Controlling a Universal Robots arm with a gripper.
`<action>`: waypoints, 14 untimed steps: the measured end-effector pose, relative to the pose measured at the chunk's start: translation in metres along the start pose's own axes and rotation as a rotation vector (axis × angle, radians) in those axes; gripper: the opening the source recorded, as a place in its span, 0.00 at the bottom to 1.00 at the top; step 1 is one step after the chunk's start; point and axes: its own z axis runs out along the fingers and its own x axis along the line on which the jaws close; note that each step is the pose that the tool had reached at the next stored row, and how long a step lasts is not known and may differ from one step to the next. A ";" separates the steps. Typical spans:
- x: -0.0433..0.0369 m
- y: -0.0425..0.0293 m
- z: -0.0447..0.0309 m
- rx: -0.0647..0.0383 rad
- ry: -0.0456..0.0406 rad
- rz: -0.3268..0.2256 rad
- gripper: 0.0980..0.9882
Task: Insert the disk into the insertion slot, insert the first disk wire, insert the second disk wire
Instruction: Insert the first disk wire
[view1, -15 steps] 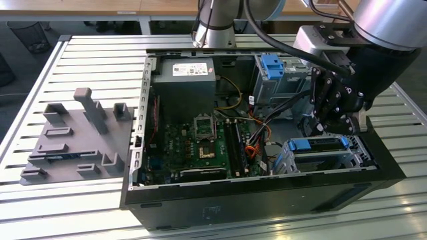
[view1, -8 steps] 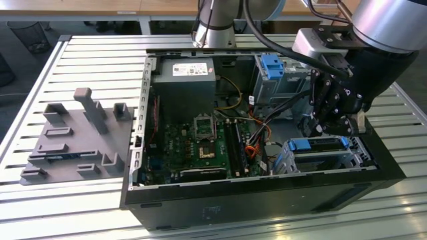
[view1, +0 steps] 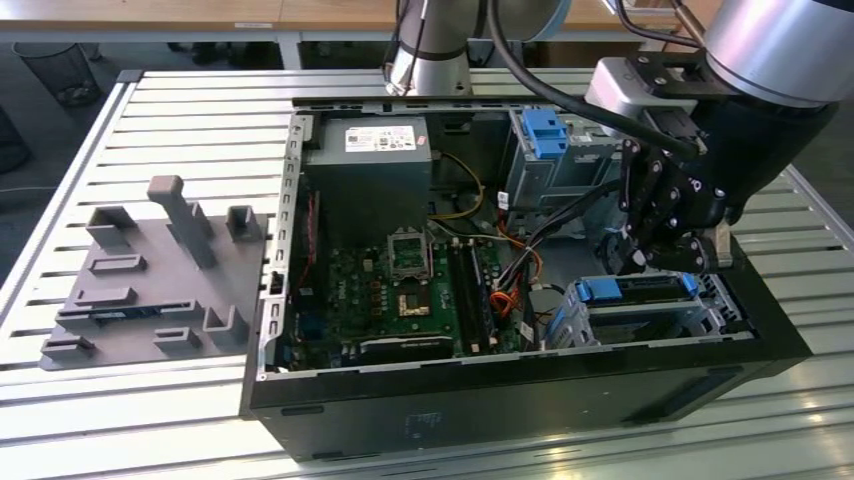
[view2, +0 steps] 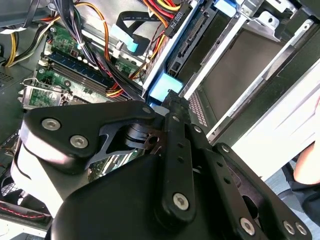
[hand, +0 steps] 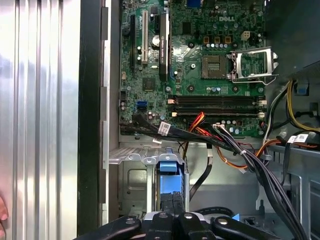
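The disk (view1: 643, 288) lies in the insertion slot (view1: 707, 318), a low mesh cage at the case's corner on the exterior view's right. Its bright-blue carrier end (view1: 598, 290) faces the motherboard. My gripper (view1: 661, 262) hangs just above that end. In both wrist views its fingers are shut together, and the tips rest against the blue carrier (hand: 168, 172) (view2: 164, 86) with nothing between them. A black flat wire with a light-blue plug (view2: 131, 44) lies loose beside the cage, among red, yellow and black power wires (hand: 227, 145).
A taller grey cage with a blue latch (view1: 541, 130) stands at the case's far side. The motherboard (view1: 400, 285) covers part of the case floor. A grey fixture plate (view1: 147, 290) sits on the slatted table at the exterior view's left. A person's hand (hand: 2, 215) is near the table edge.
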 end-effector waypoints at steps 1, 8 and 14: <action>0.0000 0.0000 0.0000 0.000 0.0001 0.000 0.01; -0.0002 -0.0082 0.0004 0.000 0.0000 0.000 0.01; -0.0004 -0.0144 0.0005 0.000 0.0000 0.000 0.01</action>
